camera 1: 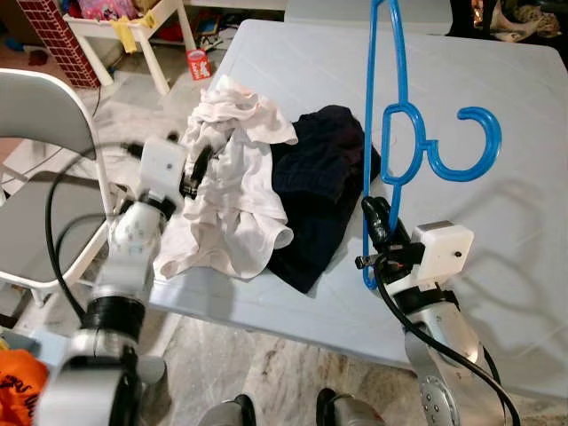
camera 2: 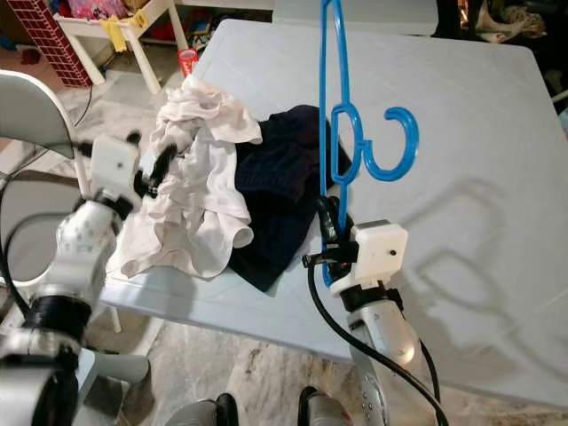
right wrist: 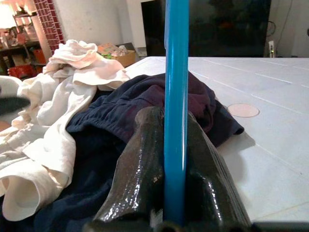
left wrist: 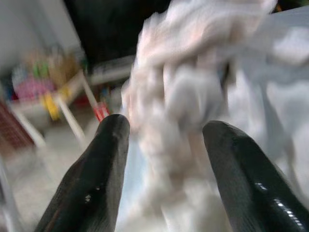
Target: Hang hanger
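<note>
At the centre of the frame the right gripper [camera 2: 330, 222] has its black fingers closed on the lower bar of a blue hanger [camera 2: 342, 133], which stands upright above the pale counter [camera 2: 461, 151] with its hook curling toward the right. Just left of the hanger a dark garment [camera 2: 280, 191] lies on the counter, touching a crumpled white garment [camera 2: 195, 186] that spreads toward the counter's left edge. At the left of the frame the left gripper [camera 2: 160, 167] points into the white garment, with a grey folding chair [camera 2: 27, 115] behind that arm.
</note>
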Robot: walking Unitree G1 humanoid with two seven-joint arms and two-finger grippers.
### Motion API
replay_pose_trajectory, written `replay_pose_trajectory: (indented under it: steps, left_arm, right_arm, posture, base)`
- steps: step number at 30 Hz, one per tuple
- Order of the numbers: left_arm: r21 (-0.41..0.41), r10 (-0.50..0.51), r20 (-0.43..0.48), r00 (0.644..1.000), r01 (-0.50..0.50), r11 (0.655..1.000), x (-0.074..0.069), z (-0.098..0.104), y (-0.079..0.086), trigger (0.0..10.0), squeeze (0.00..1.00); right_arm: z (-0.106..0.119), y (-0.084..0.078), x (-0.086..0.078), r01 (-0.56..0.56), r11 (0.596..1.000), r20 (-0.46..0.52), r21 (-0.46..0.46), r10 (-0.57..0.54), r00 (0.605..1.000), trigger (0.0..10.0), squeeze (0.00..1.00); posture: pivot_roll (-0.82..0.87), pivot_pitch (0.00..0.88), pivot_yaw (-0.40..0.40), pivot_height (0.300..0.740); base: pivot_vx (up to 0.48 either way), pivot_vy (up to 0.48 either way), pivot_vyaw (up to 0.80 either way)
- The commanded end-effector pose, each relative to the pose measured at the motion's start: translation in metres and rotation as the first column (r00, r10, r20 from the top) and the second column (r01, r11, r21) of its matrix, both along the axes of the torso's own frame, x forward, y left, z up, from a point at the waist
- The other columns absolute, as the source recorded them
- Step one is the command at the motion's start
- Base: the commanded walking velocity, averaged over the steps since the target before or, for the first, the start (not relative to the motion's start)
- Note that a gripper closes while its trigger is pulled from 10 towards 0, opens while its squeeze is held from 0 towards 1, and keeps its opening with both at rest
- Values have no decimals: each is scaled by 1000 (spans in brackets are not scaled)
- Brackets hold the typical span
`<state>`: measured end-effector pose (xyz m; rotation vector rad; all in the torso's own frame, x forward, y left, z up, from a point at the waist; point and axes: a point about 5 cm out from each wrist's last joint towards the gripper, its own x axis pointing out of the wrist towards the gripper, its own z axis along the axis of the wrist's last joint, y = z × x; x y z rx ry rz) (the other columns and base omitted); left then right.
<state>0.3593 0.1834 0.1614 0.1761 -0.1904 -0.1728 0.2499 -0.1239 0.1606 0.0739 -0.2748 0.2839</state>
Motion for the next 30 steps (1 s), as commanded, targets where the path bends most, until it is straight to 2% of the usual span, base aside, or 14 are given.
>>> replay_pose_trajectory:
  steps: [1,3,6,9,12,19,22,23,25,27,30]
  left_arm:
    - [-73,25,15,1000,-23,997,-5,6,2,10000,1000]
    - [-108,71,43,997,-66,992,-26,-1,-2,10000,1000]
    - [-128,48,60,997,-40,991,-48,-8,-10,10000,1000]
    - [-134,22,45,999,-16,991,-55,-13,-16,10000,1000]
    - [-128,2,27,1000,2,992,-57,-17,-20,10000,1000]
    - [-33,-37,8,999,37,999,-62,-13,-24,10000,1000]
    - [38,-83,50,995,81,996,-53,1,-25,10000,1000]
    - [38,-83,50,995,81,996,-53,1,-25,10000,1000]
    - [97,-112,60,992,106,990,-47,7,-21,10000,1000]
    - [103,-106,51,993,100,990,-46,7,-19,10000,1000]
    - [65,-93,25,995,92,994,-48,7,-20,10000,1000]
  right_arm:
    - [-29,-2,-1,1,1000,-146,-18,-3,989,10000,0]
    - [-29,0,-1,-5,1000,-146,-20,2,989,10000,0]
    - [-31,1,-3,-14,1000,-157,-18,11,988,10000,0]
    - [-32,3,-3,-26,1000,-161,-17,23,987,10000,0]
    - [-32,4,-2,-33,999,-161,-20,29,986,10000,0]
    - [-32,2,1,-49,998,-174,-31,43,984,10000,0]
    - [-33,3,2,-69,997,-180,-41,61,982,10000,0]
    - [-33,3,2,-69,997,-180,-41,61,982,10000,0]
    - [-33,4,4,-80,996,-181,-47,70,981,10000,0]
    - [-33,4,4,-83,995,-182,-51,72,981,10000,0]
    - [-34,2,4,-72,996,-182,-60,60,981,10000,0]
  posture:
    - [-75,200,67,740]
    - [-69,204,64,740]
    - [-52,208,56,740]
    - [-48,212,53,740]
    - [-47,212,51,740]
    - [-27,216,25,740]
    - [-9,215,10,740]
    - [-9,215,10,740]
    - [-2,212,9,740]
    - [-1,210,15,740]
    - [-7,203,25,740]
  base:
    - [0,0,0]
    - [0,0,0]
    - [0,0,0]
    - [0,0,0]
    - [0,0,0]
    - [0,0,0]
    - [0,0,0]
    - [0,0,0]
    - [0,0,0]
    - [0,0,0]
    - [0,0,0]
